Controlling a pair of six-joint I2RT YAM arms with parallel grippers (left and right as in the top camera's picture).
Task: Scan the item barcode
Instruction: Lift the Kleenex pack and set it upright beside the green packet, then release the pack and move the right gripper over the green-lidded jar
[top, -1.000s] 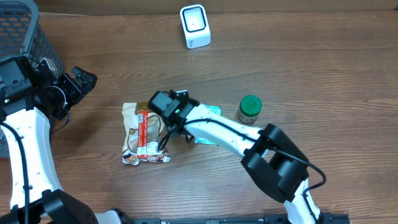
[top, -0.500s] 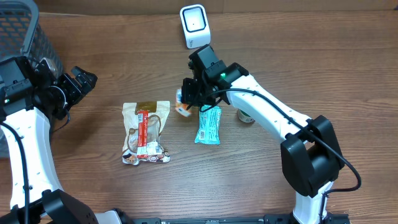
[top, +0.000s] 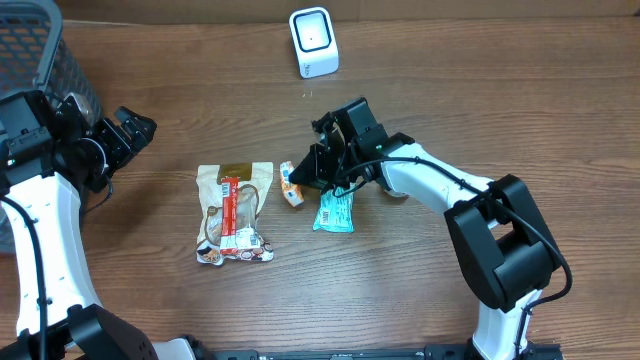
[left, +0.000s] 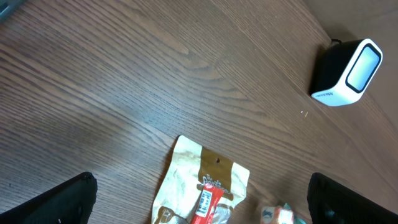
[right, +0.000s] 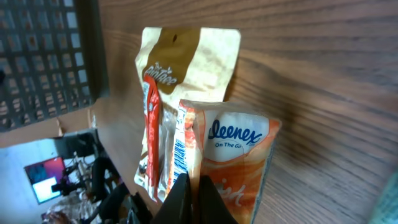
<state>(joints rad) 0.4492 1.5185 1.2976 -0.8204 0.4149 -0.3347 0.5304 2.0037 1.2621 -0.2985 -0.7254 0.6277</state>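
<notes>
Kleenex tissue pack (top: 291, 184), orange and white, is sitting near the middle of the tabletop (top: 520, 90), between a beige snack pouch (top: 235, 212) and a teal bar wrapper (top: 335, 211). The right gripper (top: 312, 172) is pinching the pack's edge, fingers clamped together on it; whether the pack is touching the wood cannot be told. The white barcode scanner (top: 314, 42) is standing well apart at the far edge. The left gripper (top: 128, 133) is hovering near the left edge beside a wire basket (top: 35, 45), its fingers (left: 56, 199) spread wide apart.
</notes>
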